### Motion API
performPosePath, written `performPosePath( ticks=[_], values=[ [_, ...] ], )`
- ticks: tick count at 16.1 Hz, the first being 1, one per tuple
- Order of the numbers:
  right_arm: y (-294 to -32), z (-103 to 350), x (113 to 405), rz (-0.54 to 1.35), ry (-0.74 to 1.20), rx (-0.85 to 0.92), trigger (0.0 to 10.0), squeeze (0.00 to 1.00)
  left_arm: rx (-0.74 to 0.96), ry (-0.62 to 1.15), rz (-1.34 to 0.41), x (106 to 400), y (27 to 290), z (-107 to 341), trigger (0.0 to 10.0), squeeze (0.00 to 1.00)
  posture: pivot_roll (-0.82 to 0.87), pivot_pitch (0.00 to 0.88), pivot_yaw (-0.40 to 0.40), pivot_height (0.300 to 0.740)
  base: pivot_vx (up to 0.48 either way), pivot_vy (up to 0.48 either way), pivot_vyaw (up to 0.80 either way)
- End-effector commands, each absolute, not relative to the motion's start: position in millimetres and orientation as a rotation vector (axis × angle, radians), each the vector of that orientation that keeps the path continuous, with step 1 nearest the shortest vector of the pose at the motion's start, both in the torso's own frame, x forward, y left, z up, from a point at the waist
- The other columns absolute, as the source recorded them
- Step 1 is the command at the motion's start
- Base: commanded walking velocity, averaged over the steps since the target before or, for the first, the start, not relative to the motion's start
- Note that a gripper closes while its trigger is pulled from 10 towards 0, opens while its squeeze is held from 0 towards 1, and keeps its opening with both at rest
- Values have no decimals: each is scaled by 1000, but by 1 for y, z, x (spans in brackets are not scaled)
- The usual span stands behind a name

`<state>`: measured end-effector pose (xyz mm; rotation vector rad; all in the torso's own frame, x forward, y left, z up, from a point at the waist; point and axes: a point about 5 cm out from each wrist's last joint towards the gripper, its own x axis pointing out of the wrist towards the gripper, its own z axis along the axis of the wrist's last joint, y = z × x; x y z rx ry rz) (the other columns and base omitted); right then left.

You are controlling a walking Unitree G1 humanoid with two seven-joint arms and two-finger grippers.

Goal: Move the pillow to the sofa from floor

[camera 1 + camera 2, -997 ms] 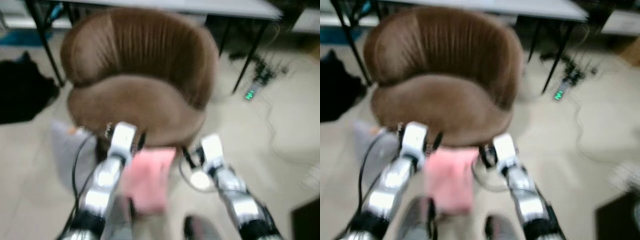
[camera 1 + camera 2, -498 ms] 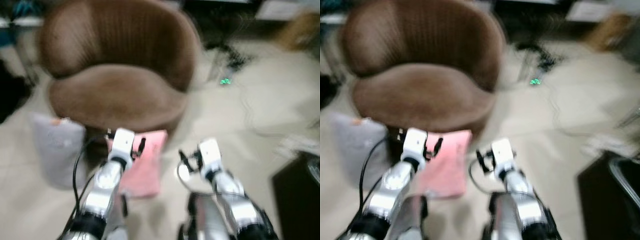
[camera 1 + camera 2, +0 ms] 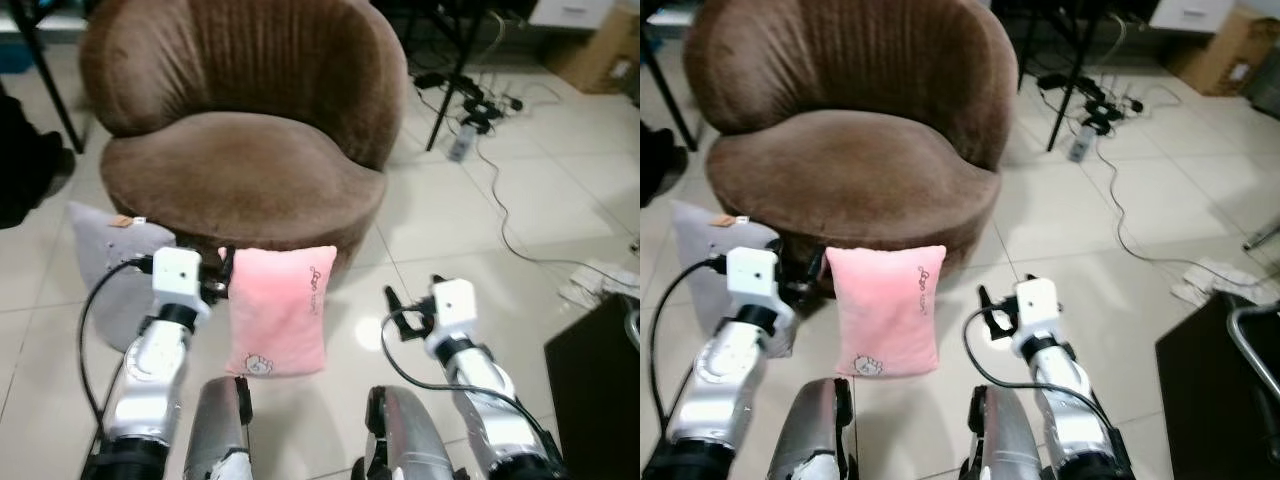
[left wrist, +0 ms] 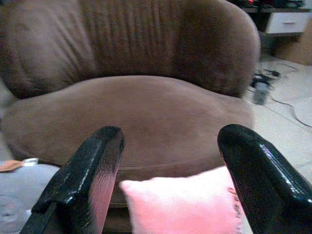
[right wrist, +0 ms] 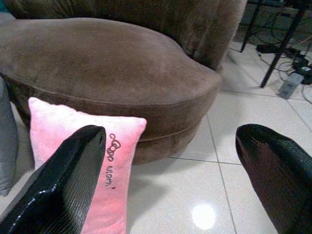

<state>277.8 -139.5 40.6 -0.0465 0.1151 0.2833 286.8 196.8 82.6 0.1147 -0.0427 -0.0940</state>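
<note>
Pillow (image 3: 279, 308) leans on the sofa (image 3: 240, 180); both grippers, left (image 4: 165, 180) and right (image 5: 170, 185), fingers apart, should squeeze its sides evenly.

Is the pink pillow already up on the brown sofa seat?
No, the pink rectangular pillow stands on the tiled floor, leaning against the brown plush sofa.

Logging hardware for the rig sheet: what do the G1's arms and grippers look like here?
Both arms are glossy silver metal with dark joints. Each wrist carries a white boxy module, and a black cable loops from it back along the forearm. The left gripper and right gripper each have two long, thick black fingers with rounded tips and a slight sheen. No markings are readable on either.
</note>
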Motion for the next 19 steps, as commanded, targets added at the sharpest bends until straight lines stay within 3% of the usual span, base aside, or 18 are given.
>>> performPosePath(
  ticks=[1,9,13,15,19],
  values=[
    [-136,43,283,317,104,-54,10000,0,103,-59,-82,283,199,84,10000,0,136,98,-147,597,0,0,0],
    [-105,43,296,379,109,-19,10000,0,195,-24,-102,261,218,95,10000,0,211,174,-59,597,0,0,0],
    [-100,51,306,478,108,-58,10000,0,86,-20,-74,262,197,86,10000,0,200,217,-156,597,0,0,0],
    [-93,56,315,500,107,-66,10000,0,86,-33,-65,263,192,91,10000,0,231,223,-155,597,0,0,0],
    [-69,64,323,598,112,-71,10000,0,112,-23,12,252,203,91,10000,0,363,235,-203,597,0,0,0]
  ],
)
